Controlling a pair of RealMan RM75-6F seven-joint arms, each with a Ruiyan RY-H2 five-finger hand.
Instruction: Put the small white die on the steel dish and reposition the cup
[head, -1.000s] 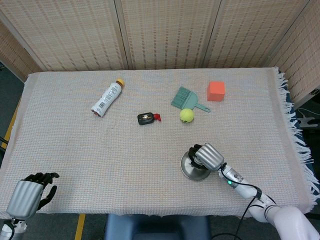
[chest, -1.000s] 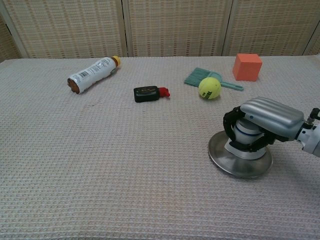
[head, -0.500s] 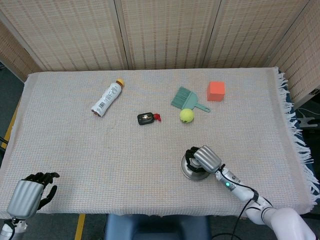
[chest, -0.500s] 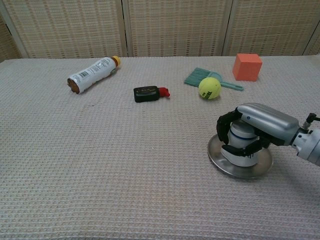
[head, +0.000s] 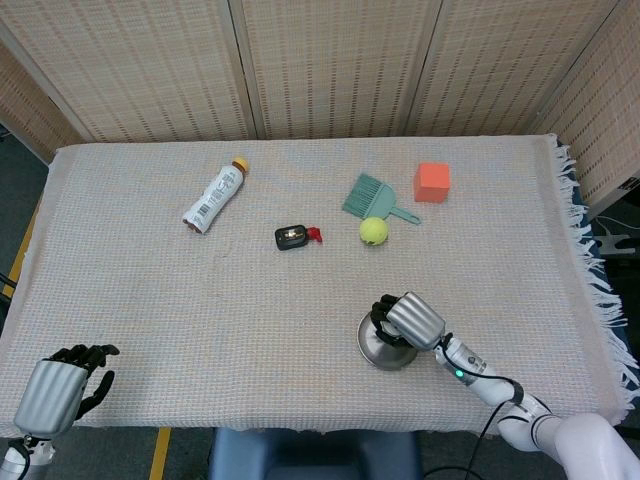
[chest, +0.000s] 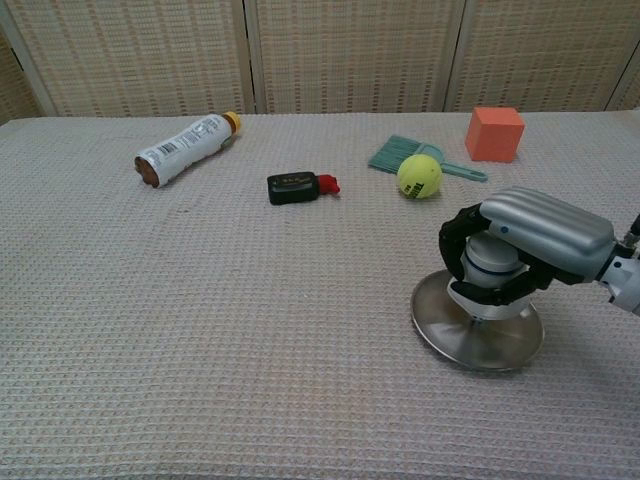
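The right hand (chest: 530, 245) is gripping the cup (chest: 490, 275) from the side, its dark fingers (chest: 455, 240) wrapping the cup's sides, directly over the steel dish (chest: 470, 335). The cup is looking white with a blue band near its top and a paler lower rim, standing upright; whether its base is touching the dish or hanging just above it cannot be told. The dish is lying on the cloth-covered table (head: 150, 300) near the front edge, right of the middle, and is showing a shiny, slightly tilted face in the chest view. The small white die cannot be made out in either view.

The left hand (head: 60, 390) is hovering above the front left corner of the table, holding nothing, its dark fingers loosely curled and apart.

Wide open cloth is stretching across the front and the whole left half of the table, between the left hand and the dish. Toward the back edge, a white bottle (head: 214, 196) is lying on its side left of the middle. A small black object with a red tip (head: 295, 237) is sitting near the table's middle. A tennis ball (head: 373, 231) is sitting just beside a green brush (head: 370, 197), and an orange cube (head: 432, 182) is sitting near them toward the back right. The fringed right edge is hanging well apart from the dish.
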